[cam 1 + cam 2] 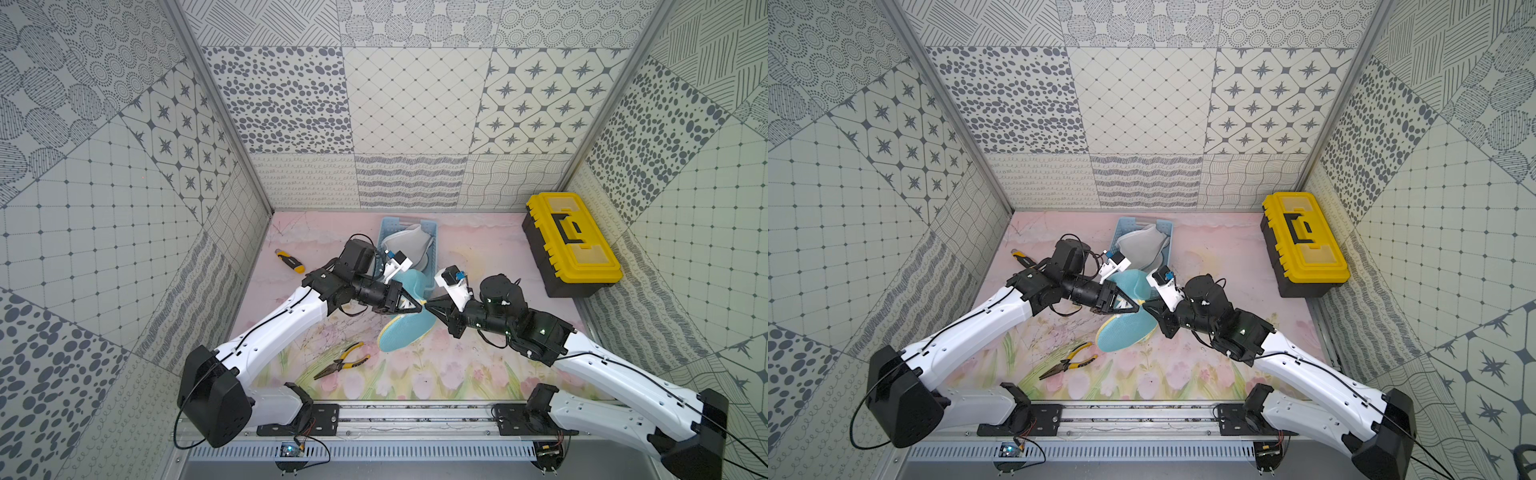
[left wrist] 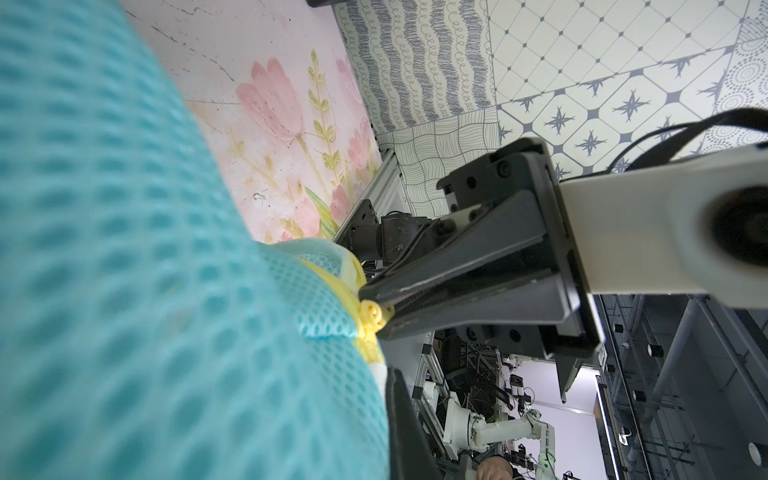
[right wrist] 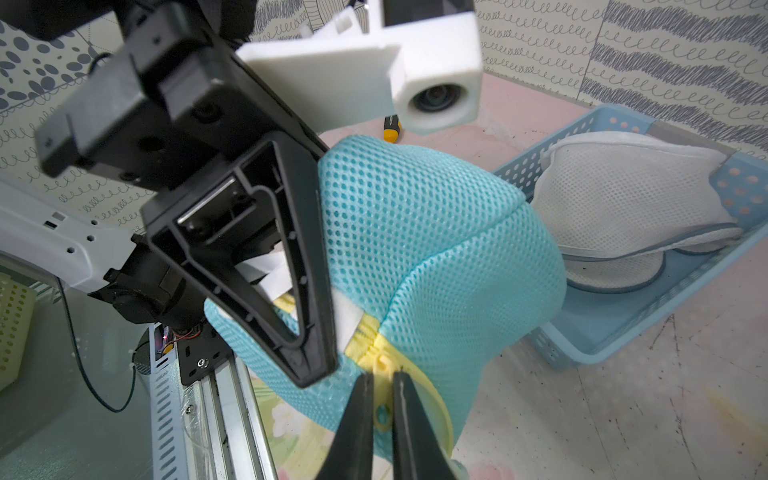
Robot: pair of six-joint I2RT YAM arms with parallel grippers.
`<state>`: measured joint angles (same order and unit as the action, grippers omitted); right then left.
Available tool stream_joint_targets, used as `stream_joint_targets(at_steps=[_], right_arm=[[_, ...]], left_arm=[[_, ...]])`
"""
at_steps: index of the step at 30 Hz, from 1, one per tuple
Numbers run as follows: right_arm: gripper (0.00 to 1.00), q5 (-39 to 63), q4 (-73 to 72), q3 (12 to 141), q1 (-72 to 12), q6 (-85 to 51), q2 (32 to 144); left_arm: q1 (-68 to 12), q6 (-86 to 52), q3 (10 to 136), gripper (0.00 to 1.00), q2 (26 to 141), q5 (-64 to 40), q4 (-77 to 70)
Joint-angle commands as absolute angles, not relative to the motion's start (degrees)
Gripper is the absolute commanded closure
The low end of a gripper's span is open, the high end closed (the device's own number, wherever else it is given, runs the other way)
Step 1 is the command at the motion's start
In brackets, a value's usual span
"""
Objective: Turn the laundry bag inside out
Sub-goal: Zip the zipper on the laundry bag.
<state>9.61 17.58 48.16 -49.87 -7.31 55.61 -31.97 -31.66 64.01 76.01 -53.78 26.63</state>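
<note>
The floral pink surface [image 1: 457, 374] carries everything, ringed by patterned walls. Largest on it is the yellow and black toolbox [image 1: 571, 243], set at the far right corner. Next comes the pale blue basket [image 1: 388, 232] near the back wall, holding a white mesh bag [image 3: 623, 199]. Just in front of the basket, mid-surface, is the turquoise mesh laundry bag [image 1: 403, 336], raised off the surface at its yellow-trimmed zipper edge [image 3: 365, 332], its lower end hanging above the flowers. The 2 arms meet over it, tip to tip. The left gripper [image 1: 417, 308] has its jaws pressed together, pinching the bag's white and yellow trim beside the zipper. The right gripper [image 3: 380, 388] has its jaws nearly together around the small yellow zipper pull [image 3: 381, 365], a narrow gap showing between them. Smaller things lie apart: yellow-handled pliers [image 1: 343, 361] toward the front left, and a yellow and black utility knife [image 1: 289, 261] at the left.
</note>
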Motion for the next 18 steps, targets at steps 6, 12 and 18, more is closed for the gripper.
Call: stream_joint_targets(at_steps=[6,12,18], right_arm=[[1.0,4.96,18.78,49.97,-49.89,-9.28,55.53],[1.0,2.63,21.47,48.52,-49.28,-11.37,54.57],[1.0,1.75,23.64,45.62,-47.64,-14.24,51.86]], left_arm=[[-32.5,-29.35,64.65,1.0,76.07,-54.62,28.03],[-32.54,-29.09,64.9,1.0,75.69,-52.04,29.25],[-32.53,-28.84,65.39,1.0,75.11,-50.21,30.34]])
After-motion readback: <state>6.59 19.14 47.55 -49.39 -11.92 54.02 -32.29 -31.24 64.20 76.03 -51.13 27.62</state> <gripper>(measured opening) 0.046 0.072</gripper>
